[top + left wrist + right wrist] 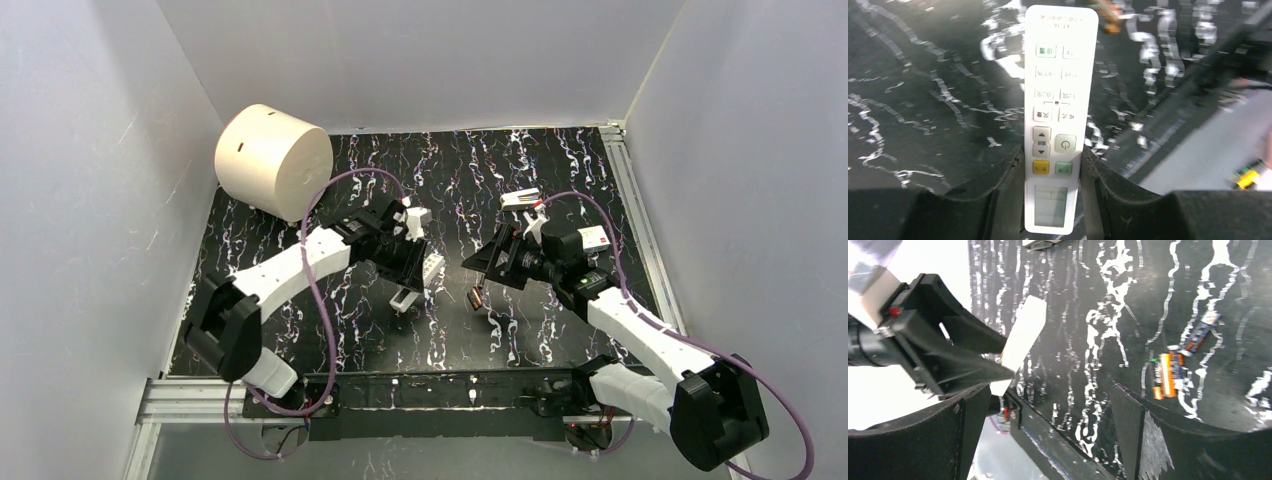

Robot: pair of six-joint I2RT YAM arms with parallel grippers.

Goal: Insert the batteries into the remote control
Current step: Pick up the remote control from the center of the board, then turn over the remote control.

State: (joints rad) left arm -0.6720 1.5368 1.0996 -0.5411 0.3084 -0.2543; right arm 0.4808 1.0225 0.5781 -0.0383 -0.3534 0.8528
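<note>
My left gripper (1052, 156) is shut on the white remote control (1058, 100) at its screen end, button face towards the camera. In the top view the gripper (412, 262) holds the remote (432, 268) above mid-table. The remote's free end also shows in the right wrist view (1023, 335). Four small batteries (1168, 375) (1199, 332) lie on the black marbled table, seen in the top view (478, 297) just below my right gripper (482, 268). My right gripper (1050, 405) is open and empty, hovering near the batteries.
A white box with a red mark (520, 200) sits behind the right arm. A large cream cylinder (272, 160) stands at the back left. White walls enclose the table.
</note>
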